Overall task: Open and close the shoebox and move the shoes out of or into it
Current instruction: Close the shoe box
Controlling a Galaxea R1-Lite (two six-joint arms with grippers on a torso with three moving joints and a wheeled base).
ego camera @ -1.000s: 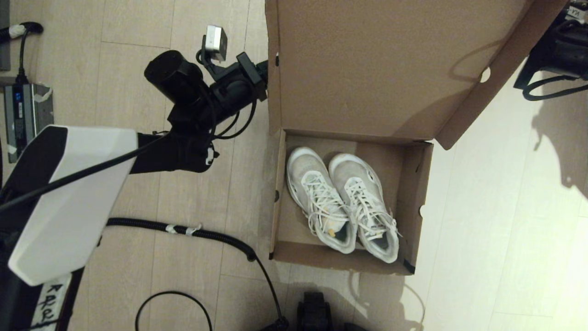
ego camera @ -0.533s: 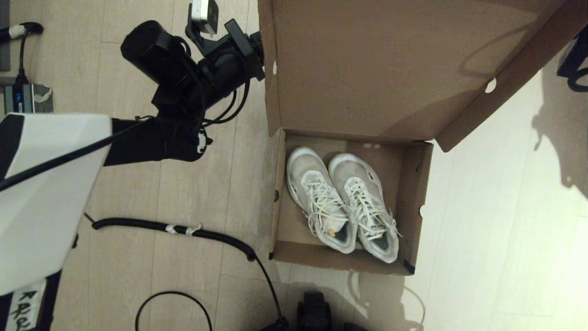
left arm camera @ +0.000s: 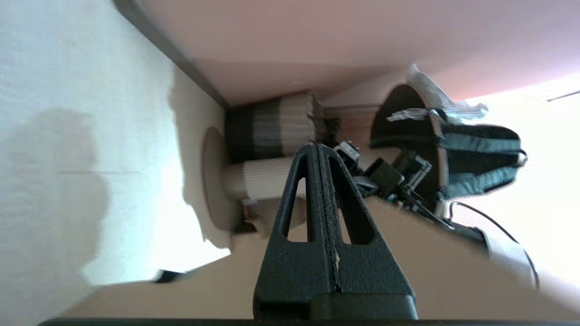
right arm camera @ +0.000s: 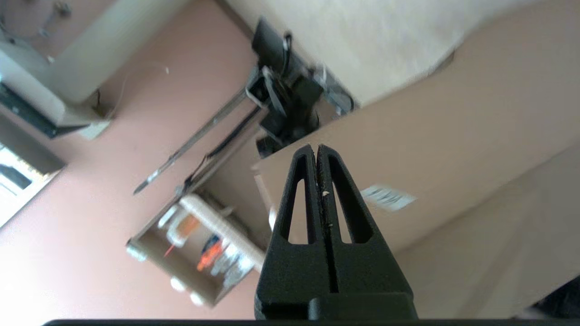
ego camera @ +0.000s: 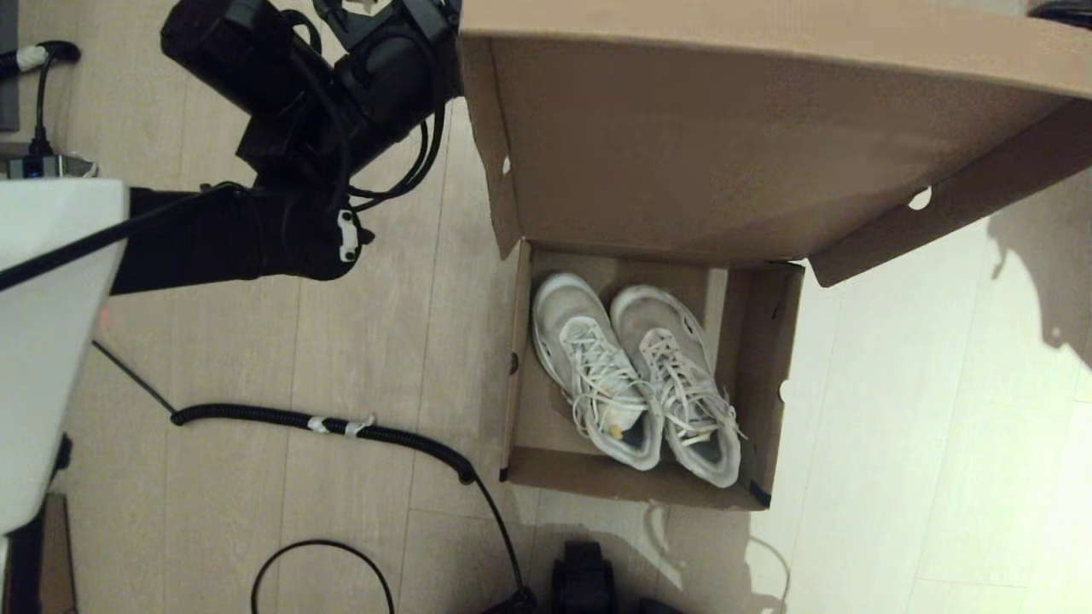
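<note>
Shoebox (ego camera: 648, 375) on the floor with its hinged lid (ego camera: 725, 145) tipping over a pair of white sneakers (ego camera: 636, 371).

The left gripper (left arm camera: 319, 151) was clenched with nothing between its fingers, pressed behind the lid's far left edge; the box and shoes lay toward the robot from it and to its right. The right gripper (right arm camera: 316, 154) was likewise clenched and empty, behind the lid near its white label (right arm camera: 387, 198). The lid leaned forward on its hinge at the box's far wall. The sneakers lay side by side inside, long axes running near to far, toes toward the hinge, heels toward the robot.
</note>
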